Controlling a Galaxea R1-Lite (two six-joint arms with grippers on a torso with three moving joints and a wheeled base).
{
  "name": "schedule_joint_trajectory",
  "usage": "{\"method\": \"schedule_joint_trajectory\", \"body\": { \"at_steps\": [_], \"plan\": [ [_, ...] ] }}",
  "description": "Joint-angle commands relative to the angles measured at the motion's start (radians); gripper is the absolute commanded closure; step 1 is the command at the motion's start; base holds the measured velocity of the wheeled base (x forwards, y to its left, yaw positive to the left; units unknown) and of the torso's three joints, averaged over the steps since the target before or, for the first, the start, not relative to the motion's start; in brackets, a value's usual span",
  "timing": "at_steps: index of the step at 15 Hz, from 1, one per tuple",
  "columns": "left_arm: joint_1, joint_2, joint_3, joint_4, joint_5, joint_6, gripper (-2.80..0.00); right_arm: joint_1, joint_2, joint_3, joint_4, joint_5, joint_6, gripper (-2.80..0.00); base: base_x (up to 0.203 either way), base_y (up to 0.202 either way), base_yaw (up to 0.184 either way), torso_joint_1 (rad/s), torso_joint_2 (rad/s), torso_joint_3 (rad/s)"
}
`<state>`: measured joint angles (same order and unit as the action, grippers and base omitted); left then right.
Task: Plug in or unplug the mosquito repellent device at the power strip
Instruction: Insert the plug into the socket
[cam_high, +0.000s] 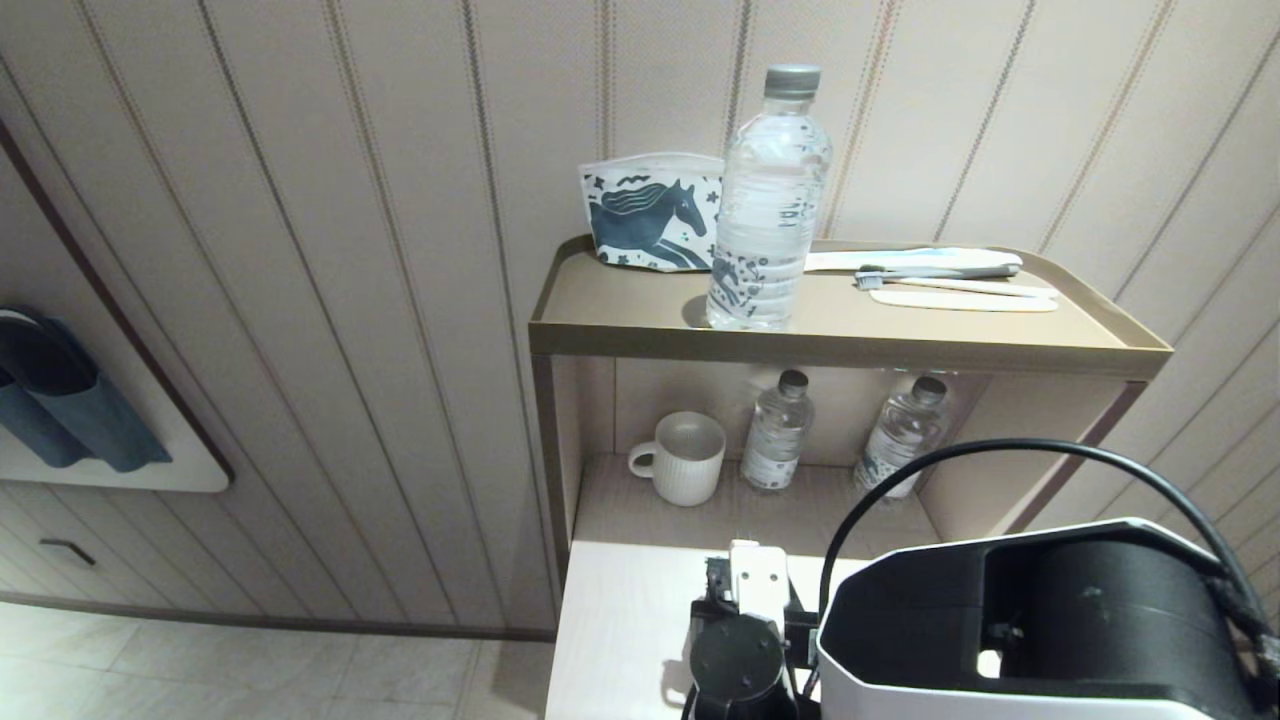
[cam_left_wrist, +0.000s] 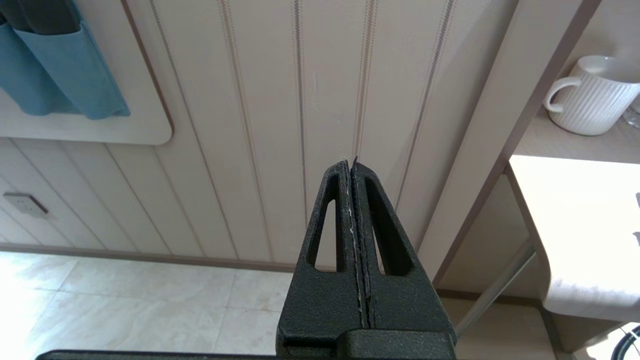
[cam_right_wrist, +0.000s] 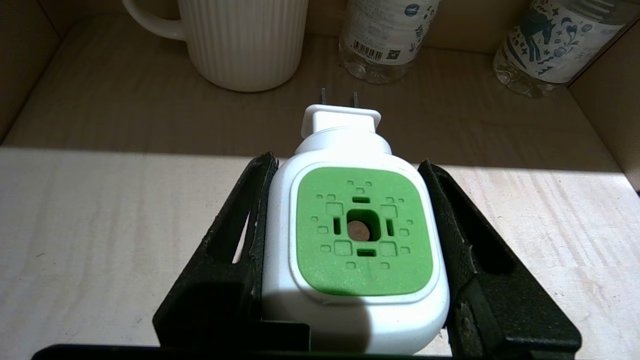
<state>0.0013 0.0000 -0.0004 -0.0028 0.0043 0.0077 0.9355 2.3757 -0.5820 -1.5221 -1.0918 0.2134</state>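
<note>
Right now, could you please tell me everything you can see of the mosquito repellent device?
The white plastic mosquito repellent device with a green square centre sits between the two black fingers of the right claw, which press against its sides. Its rounded body has a green face with small square cut-outs and a brownish wick at the middle. A white plug block with two dark metal prongs sticks out, bare, pointing towards the white ribbed ceramic mug. It is held over the pale wooden tabletop. No liquid bottle shows.
</note>
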Motion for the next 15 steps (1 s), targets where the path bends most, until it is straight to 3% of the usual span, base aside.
{"method": "schedule_joint_trajectory", "body": {
  "at_steps": [1, 4, 6, 12, 15],
  "plan": [
    [0.0, 0.001, 0.0, 0.0, 0.0, 0.0, 0.0, 0.0, -0.077, 0.041, -0.048, 0.006, -0.038, 0.0, 0.0, 0.0, 0.0, 0.0, 0.0, 0.0],
    [0.0, 0.002, 0.0, -0.003, 0.0, -0.002, 0.0, 0.013, -0.188, 0.09, -0.01, 0.024, -0.1, 0.0, 0.0, 0.0, 0.0, 0.0, 0.0, 0.0],
    [0.0, 0.002, 0.0, -0.003, -0.001, -0.002, 0.0, 0.026, -0.289, 0.09, 0.087, 0.025, -0.107, 0.0, 0.0, 0.0, 0.0, 0.0, 0.0, 0.0],
    [0.0, 0.002, 0.0, -0.004, -0.004, -0.002, 0.0, 0.036, -0.576, -0.104, 0.741, 0.044, -0.098, 0.0, 0.0, 0.0, 0.0, 0.0, 0.0, 0.0],
    [0.0, 0.002, 0.0, -0.005, -0.004, -0.006, 0.0, 0.045, -0.629, -0.227, 1.124, 0.09, -0.001, 0.0, 0.0, 0.0, 0.0, 0.0, 0.0, 0.0]
  ]
}}
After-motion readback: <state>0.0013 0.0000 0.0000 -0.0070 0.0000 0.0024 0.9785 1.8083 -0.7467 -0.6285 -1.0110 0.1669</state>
